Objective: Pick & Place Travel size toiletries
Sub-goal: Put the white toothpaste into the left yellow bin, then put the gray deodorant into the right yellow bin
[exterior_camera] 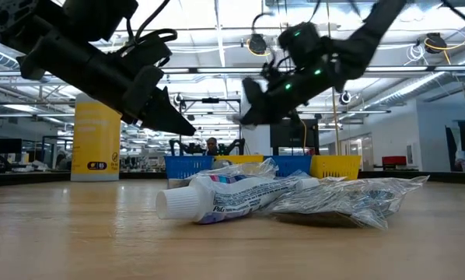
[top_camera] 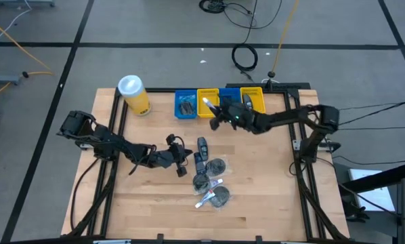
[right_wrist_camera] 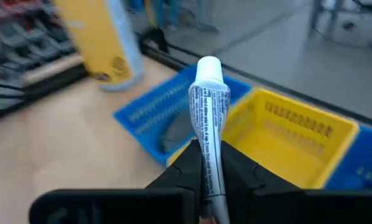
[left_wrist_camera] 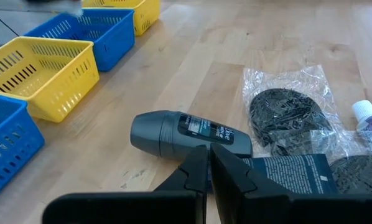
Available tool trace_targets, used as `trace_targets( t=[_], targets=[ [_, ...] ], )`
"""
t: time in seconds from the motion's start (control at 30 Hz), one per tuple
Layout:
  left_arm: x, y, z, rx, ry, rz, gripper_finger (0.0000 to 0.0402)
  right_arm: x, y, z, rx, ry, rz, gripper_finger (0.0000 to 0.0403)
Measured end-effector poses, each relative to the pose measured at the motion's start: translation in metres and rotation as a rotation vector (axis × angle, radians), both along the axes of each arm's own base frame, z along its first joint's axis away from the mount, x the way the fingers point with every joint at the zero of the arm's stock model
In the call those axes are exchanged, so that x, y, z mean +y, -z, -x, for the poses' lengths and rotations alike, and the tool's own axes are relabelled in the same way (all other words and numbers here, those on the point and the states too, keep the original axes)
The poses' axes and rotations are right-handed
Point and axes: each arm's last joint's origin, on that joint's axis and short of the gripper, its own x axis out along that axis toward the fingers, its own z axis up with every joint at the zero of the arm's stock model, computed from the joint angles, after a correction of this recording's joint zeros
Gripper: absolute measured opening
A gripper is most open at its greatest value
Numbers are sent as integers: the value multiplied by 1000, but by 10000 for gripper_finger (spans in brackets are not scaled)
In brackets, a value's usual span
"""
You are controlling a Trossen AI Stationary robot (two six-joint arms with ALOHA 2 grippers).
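pale wooden desk (top_camera: pixel 257 183) with black frame rails at both sides. along its far edge: a yellow canister (top_camera: pixel 134 95) with white lid, then a row of blue and yellow bins (top_camera: pixel 219 103). near the middle lies a cluster of toiletries: a dark grey bottle (top_camera: pixel 202 145), round dark discs in clear wrap (top_camera: pixel 217 165), and white tubes (top_camera: pixel 209 198).

One white tube (right_wrist_camera: pixel 206 106), white cap up, dark print, stood clamped upright at frame center above the bins. Remaining toiletries (top_camera: pixel 207 177) lay clustered lower center: dark grey bottle (left_wrist_camera: pixel 186 132), bagged dark discs (left_wrist_camera: pixel 284 115), white-capped tube (exterior_camera: pixel 225 198).
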Motion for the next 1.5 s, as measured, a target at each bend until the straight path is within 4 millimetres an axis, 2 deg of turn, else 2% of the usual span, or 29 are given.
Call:
trace_targets(
  t=[0.27, 0.4, 0.57, 0.87, 1.23, 1.37, 1.5],
  targets=[
    [0, 0, 0, 3, -2, 1, 21, -34, 10, -39, 85, 58, -45, 31],
    [0, 0, 0, 3, -2, 4, 21, -48, 16, -46, 76, 98, -73, 31],
    [0, 0, 0, 3, 2, 6, 21, -56, 28, -42, 105, 136, -126, 40],
    [0, 0, 0, 0, 6, 9, 21, -55, 30, -40, 133, 140, -136, 73],
    [0, 0, 0, 2, 6, 9, 21, -54, 27, -42, 122, 110, -111, 140],
    [0, 0, 0, 3, 6, 8, 21, -44, 14, -46, 108, -32, -65, 152],
    [0, 1, 0, 10, 7, 7, 21, -20, -5, -51, 105, -182, 10, 151]
  ],
)
